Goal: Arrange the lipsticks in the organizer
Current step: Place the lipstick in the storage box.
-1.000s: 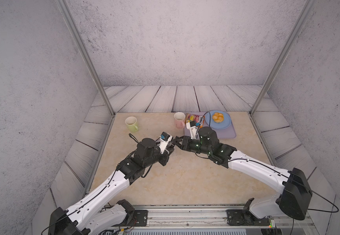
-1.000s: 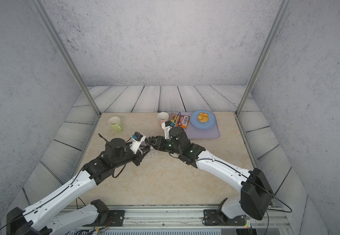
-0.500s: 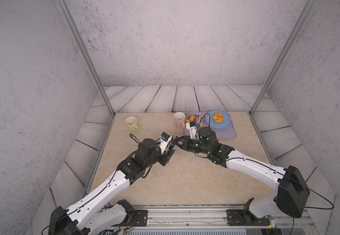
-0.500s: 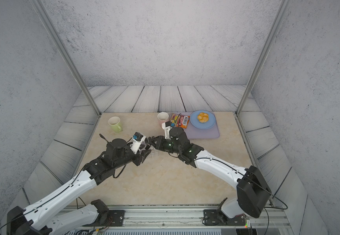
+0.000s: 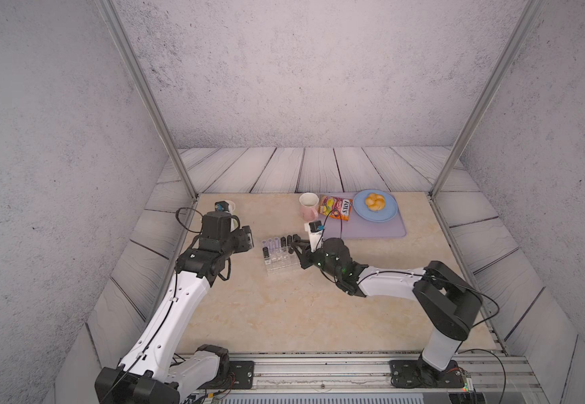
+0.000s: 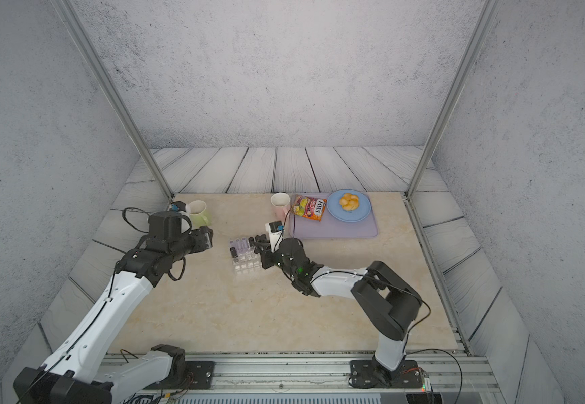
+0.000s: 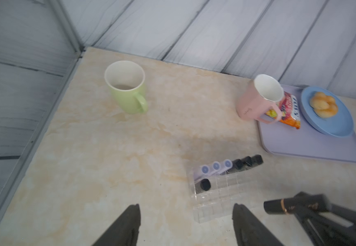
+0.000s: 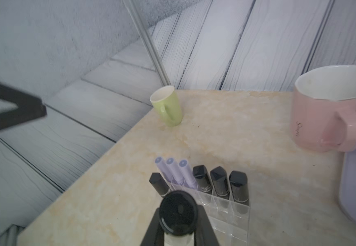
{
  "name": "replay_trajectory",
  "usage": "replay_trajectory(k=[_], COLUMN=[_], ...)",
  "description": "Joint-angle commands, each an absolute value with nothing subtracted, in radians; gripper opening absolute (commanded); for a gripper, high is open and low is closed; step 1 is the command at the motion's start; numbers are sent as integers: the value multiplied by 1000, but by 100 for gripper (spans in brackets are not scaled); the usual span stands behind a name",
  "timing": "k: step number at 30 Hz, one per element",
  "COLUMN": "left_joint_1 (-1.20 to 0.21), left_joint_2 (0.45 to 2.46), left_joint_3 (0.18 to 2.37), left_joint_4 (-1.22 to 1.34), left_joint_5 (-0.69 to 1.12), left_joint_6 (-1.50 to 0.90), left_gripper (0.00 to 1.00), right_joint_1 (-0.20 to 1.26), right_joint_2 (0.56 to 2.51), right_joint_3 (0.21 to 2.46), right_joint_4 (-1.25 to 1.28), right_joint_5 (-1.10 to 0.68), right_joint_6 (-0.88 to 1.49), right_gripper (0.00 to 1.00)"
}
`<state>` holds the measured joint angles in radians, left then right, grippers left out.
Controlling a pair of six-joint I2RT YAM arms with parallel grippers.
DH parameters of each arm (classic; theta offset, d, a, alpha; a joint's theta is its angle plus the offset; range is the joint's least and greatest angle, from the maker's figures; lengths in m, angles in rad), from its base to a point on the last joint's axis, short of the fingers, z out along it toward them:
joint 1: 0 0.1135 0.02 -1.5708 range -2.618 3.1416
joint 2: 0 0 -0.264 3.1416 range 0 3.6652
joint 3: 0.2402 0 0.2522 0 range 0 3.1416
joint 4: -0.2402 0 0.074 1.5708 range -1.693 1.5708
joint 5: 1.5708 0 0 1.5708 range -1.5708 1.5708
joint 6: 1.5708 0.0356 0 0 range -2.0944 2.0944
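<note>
The clear organizer [image 5: 278, 262] [image 7: 215, 198] stands mid-table. Its far row holds three lilac lipsticks [image 8: 173, 170] and three black ones [image 8: 220, 181]. One more black lipstick [image 8: 159, 184] stands in the row in front of them at the left end. My right gripper [image 8: 178, 213] [image 5: 294, 241] is shut on a black lipstick with a gold band [image 7: 279, 206] [image 8: 178, 207]. It holds the tube level, close to the organizer's right side. My left gripper [image 7: 186, 207] [image 5: 249, 238] hangs open and empty to the left of the organizer.
A green mug [image 6: 198, 211] stands at the back left, behind my left arm. A pink mug [image 5: 308, 204] stands at the back centre. Beside it a lilac mat [image 5: 371, 229] carries a snack packet [image 5: 336, 207] and a blue plate [image 5: 389, 213] with a bun.
The two grippers met over the organizer earlier. My left gripper has opened and drawn back to the left, and the black lipstick is now in my right gripper.
</note>
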<state>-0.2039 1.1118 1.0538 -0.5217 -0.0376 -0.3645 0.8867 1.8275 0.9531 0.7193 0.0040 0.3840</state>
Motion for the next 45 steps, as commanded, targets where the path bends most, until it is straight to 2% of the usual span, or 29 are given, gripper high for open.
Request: replay_trajectory(k=[1,5,17,36,38,42,45], left_joint_1=[-150,-79,-62,-61,-61,-61,-61], left_joint_2=[1149,1145,1142,1134,1132,1126,1122], left_joint_3=[1021,942,934,943,946,954,972], left_joint_4=[-592,-534,-523,-522,-524,-536,-551], left_joint_5=[-24,81,112,150,155,146,138], left_joint_6=[-450,-513,-499,-504,-506,-504,-501], left_gripper=[74,73,73,72,71,71,72], right_joint_1=[922,932,937,934,936,935,935], right_joint_2=[1897,1977,2134,2203,2204,2162,2095], right_joint_3=[1035,1110,1255,1287,1292,1280,1271], right_joint_4=[853,809,742,656,648,644,617], right_joint_5=[35,26,26,95,95,98,111], right_joint_6=[205,173,171,170,173,186,198], right_gripper=[5,5,4,4,8,40,52])
